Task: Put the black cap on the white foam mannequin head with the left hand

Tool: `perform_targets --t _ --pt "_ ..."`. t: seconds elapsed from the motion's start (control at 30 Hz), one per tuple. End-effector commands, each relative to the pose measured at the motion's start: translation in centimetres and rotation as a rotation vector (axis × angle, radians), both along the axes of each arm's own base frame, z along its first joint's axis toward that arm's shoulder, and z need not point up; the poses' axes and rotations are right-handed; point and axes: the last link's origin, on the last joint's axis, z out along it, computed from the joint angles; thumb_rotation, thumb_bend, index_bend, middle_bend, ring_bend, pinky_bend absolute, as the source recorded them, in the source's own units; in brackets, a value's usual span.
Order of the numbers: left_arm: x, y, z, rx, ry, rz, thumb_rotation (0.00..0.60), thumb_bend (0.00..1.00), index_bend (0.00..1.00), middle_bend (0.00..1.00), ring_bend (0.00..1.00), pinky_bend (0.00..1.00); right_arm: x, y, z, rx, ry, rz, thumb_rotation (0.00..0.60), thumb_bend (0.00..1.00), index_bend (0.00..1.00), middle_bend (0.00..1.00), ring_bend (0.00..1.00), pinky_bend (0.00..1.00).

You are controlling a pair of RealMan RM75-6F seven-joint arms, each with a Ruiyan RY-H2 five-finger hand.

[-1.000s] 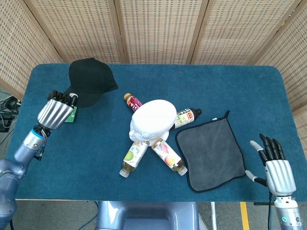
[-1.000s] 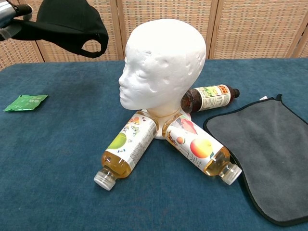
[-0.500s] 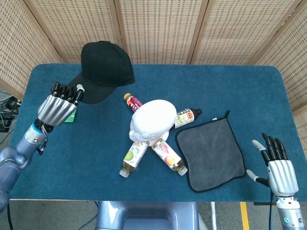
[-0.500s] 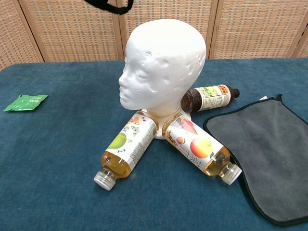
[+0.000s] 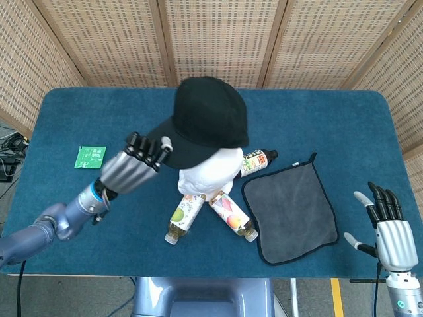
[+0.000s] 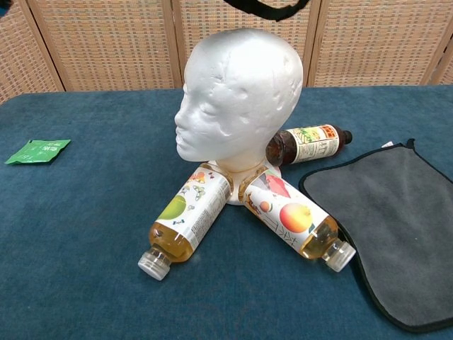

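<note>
My left hand (image 5: 137, 163) holds the black cap (image 5: 208, 120) by its brim, raised above the table. In the head view the cap covers the far part of the white foam mannequin head (image 5: 206, 173). The chest view shows only the cap's lower edge (image 6: 272, 8) at the top of the frame, hanging clear above the mannequin head (image 6: 239, 99), which stands upright facing left. My right hand (image 5: 390, 228) is open at the table's near right corner, fingers spread, holding nothing.
Four drink bottles lie around the head's base: one front left (image 6: 185, 219), one front right (image 6: 294, 220), two behind (image 6: 306, 143). A grey cloth (image 5: 291, 210) lies to the right. A green packet (image 5: 90, 156) sits at the left.
My left hand has carried the cap rightward and toward the middle, from the far left of the table to above the mannequin head. The right hand has barely shifted.
</note>
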Motion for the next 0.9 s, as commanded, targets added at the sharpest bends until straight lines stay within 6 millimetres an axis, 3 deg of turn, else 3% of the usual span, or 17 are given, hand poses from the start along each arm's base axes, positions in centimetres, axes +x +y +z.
perform_targets --t 0.03,0.3,0.9 --pt "1.9 -1.2 -1.5 -0.024 0.055 -0.048 0.600 0.56 0.80 0.69 0.79 0.72 -0.1 0.0 0.2 -0.004 -0.005 -0.001 0.600 0.06 0.21 0.00 0.00 0.00" --pt "1.5 -2.2 -3.0 -0.053 0.130 -0.061 0.600 0.55 0.80 0.69 0.79 0.72 -0.1 0.0 0.2 -0.004 -0.007 0.001 0.600 0.06 0.21 0.00 0.00 0.00" --pt "-1.0 -2.4 -3.1 -0.069 0.183 -0.055 0.600 0.50 0.79 0.69 0.79 0.72 0.0 0.0 0.0 0.000 0.000 -0.001 0.600 0.06 0.21 0.00 0.00 0.00"
